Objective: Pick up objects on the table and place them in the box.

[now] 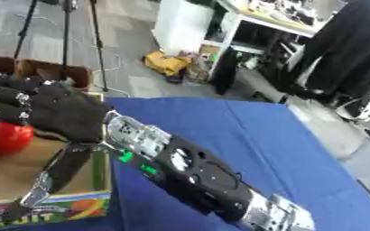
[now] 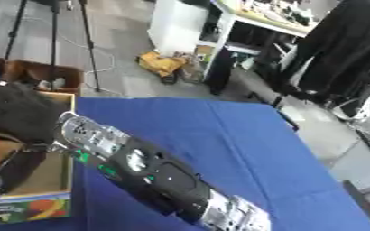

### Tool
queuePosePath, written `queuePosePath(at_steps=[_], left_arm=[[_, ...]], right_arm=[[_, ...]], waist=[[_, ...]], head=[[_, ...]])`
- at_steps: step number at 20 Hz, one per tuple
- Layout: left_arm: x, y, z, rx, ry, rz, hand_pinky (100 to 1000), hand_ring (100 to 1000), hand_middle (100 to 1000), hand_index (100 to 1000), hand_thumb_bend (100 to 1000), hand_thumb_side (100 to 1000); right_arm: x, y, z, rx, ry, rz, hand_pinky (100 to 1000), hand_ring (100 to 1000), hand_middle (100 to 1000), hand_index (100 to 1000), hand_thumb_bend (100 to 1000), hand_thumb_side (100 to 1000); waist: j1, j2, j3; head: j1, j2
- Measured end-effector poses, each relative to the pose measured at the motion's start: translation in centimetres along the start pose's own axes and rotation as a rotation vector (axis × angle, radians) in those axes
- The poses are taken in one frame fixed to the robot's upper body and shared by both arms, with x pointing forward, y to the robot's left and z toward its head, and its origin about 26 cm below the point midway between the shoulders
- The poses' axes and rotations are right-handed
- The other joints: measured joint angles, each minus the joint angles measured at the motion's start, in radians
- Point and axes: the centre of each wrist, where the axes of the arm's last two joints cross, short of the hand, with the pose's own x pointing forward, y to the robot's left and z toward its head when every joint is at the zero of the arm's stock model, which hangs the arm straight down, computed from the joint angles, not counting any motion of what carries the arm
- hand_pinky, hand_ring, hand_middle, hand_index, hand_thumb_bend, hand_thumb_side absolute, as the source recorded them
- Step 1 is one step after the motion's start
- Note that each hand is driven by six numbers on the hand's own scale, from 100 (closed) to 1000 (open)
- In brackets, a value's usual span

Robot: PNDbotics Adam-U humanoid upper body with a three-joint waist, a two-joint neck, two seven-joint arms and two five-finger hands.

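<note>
Reaching across the blue table [image 1: 251, 135] from the lower right, the right hand [image 1: 46, 110] hangs over the open cardboard box [image 1: 54, 200] at the table's left edge. Its fingers are open around a red round object [image 1: 5, 137] held above the box's brown floor. The left hand does not show.
</note>
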Motion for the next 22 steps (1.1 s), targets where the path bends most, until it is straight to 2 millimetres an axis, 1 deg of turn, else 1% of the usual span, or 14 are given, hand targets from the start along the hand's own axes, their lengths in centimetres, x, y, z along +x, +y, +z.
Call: queuePosePath(at_steps=[9, 13, 22], left_arm=[[-0.1, 0.1, 0.2, -0.001, 0.0, -0.003, 158, 145, 552, 283, 100, 813], [-0.1, 0.1, 0.2, 0.001, -0.001, -0.004, 159, 145, 552, 283, 100, 814], [-0.2, 0.3, 0.4, 0.007, 0.002, -0.009, 159, 145, 551, 283, 100, 812]], right_arm=[[0.0, -0.1, 0.3, -0.025, 0.03, -0.014, 655, 937, 866, 784, 854, 1000], [-0.3, -1.1, 0.6, -0.069, 0.046, -0.029, 656, 933, 866, 785, 840, 1000], [0.2, -3.5, 1.8, -0.179, 0.08, -0.069, 646, 920, 858, 792, 804, 1000]], waist=[[0.004, 0.002, -0.007], [0.011, 0.002, -0.016], [0.029, -0.004, -0.042]], head=[[0.0, 0.0], [0.0, 0.0], [-0.001, 0.003]])
